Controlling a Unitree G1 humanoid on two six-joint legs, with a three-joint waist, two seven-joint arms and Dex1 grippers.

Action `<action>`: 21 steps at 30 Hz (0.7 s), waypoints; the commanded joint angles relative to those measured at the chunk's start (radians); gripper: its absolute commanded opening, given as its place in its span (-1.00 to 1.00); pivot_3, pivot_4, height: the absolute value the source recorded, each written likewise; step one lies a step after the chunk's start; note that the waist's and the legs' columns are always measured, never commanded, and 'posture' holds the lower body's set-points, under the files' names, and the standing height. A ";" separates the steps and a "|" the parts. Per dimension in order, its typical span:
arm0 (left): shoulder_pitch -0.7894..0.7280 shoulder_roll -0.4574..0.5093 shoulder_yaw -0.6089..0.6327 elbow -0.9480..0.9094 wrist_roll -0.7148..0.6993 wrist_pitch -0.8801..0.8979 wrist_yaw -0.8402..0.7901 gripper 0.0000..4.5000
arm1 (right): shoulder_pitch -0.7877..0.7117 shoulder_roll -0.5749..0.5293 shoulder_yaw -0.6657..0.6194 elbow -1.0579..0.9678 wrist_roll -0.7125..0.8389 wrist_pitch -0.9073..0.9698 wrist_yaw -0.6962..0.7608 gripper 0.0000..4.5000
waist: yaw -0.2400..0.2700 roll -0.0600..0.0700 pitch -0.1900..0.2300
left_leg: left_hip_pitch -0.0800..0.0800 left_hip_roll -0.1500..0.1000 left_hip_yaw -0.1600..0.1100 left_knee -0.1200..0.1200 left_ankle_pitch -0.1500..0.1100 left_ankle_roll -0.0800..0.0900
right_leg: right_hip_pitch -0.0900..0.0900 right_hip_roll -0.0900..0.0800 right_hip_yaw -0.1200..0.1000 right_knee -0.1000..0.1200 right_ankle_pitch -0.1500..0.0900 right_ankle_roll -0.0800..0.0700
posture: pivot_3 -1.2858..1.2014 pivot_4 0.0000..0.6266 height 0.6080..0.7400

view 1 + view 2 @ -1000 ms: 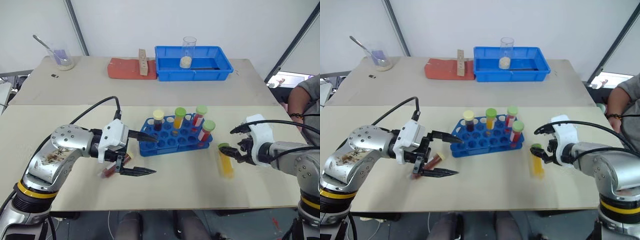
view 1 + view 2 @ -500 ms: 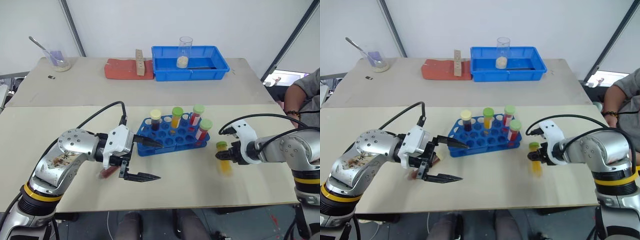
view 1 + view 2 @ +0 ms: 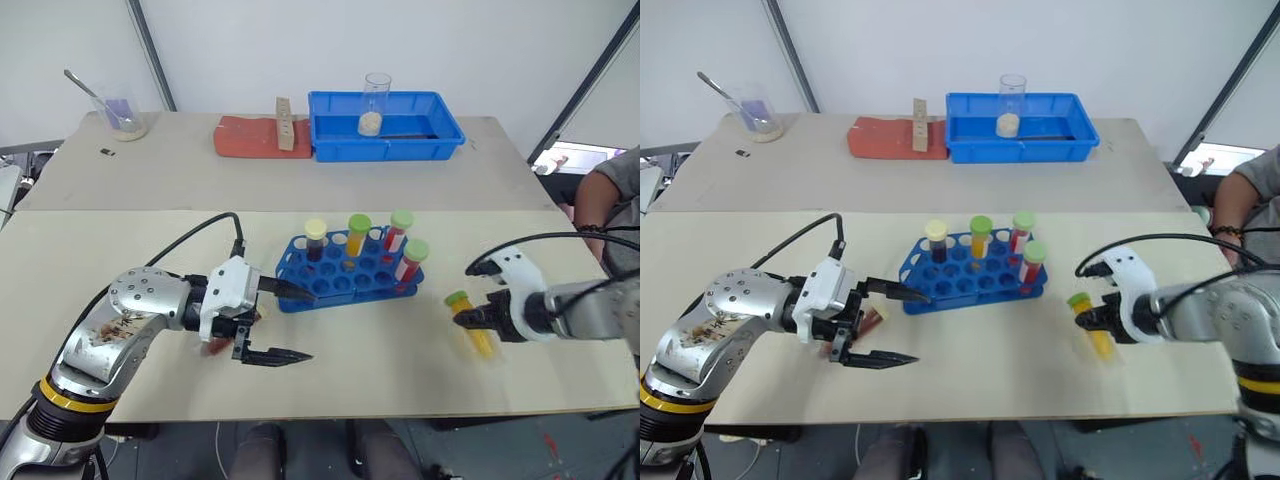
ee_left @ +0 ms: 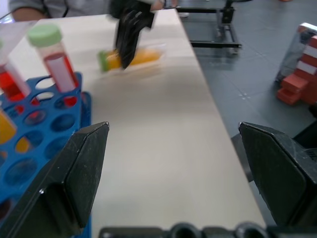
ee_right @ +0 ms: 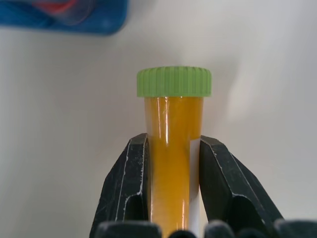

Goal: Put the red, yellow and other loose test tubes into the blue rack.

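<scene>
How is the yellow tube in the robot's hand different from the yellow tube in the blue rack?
The held yellow tube is pinched between the right gripper's black fingers, to the right of the blue rack and apart from it. The racked yellow tube sits in a hole, with nothing gripping it. The held one lies slanted; the racked one stands upright. Both have green caps and yellow-orange liquid.

**Q:** Test tubes, total?
**A:** 6: 1 dark cream-capped tube (image 3: 316, 240), 1 orange tube (image 3: 357, 236), 1 plain red tube (image 3: 399, 230), 1 labelled red tube (image 3: 411, 262), 1 yellow tube (image 3: 480, 338), 1 red-brown tube (image 3: 872, 316).
**Q:** Caps by colour?
**A:** 4 green, 1 cream; the 6th cannot be told.
**Q:** Other items?
**A:** 1 blue rack (image 3: 340, 287), 1 blue tray (image 3: 385, 152), 2 beakers, namely 1 powder beaker (image 3: 376, 100) and 1 spoon beaker (image 3: 125, 115), 1 red pad (image 3: 245, 138), 1 wooden block (image 3: 286, 125).
</scene>
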 commanded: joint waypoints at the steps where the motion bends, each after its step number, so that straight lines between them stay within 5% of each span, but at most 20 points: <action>1: 0.017 0.023 0.075 0.018 -0.012 -0.010 0.017 1.00 | 0.121 0.045 -0.164 -0.236 0.071 -0.135 0.091 -0.57 | -0.003 0.000 0.000 | 0.000 0.000 -0.001 0.000 0.000 0.000 | 0.000 0.000 0.000 0.000 0.000 0.000 | 0.03 -0.52 1.00; 4: 0.026 0.026 0.103 0.039 -0.017 -0.021 0.013 1.00 | 0.210 0.158 -0.213 -0.369 0.060 -0.330 0.159 -0.57 | -0.006 0.000 0.000 | 0.001 0.001 -0.001 0.000 0.000 0.000 | 0.000 0.001 0.000 0.001 0.000 0.000 | 0.03 -0.52 1.00; 8: 0.029 0.015 0.136 0.051 -0.042 -0.019 0.012 1.00 | 0.195 0.304 -0.099 -0.433 -0.086 -0.568 0.175 -0.57 | -0.008 0.000 0.000 | 0.003 0.001 0.000 0.001 0.000 -0.001 | 0.001 0.001 0.000 0.002 -0.002 -0.004 | 0.03 -0.52 1.00; 16: 0.040 0.023 0.155 0.031 -0.077 0.009 0.019 1.00 | 0.111 0.520 0.258 -0.256 -0.548 -1.035 0.230 -0.57 | -0.006 0.000 0.000 | 0.003 0.001 0.001 0.000 0.000 -0.001 | 0.000 0.001 0.000 0.002 -0.001 -0.004 | 0.03 -0.52 1.00; 21: 0.042 0.034 0.152 0.009 -0.087 0.035 0.030 1.00 | 0.121 0.611 0.348 -0.079 -0.749 -1.291 0.245 -0.57 | -0.004 0.000 0.000 | 0.002 0.001 0.001 0.000 0.000 -0.001 | 0.000 0.001 0.000 0.002 -0.001 -0.003 | 0.03 -0.52 1.00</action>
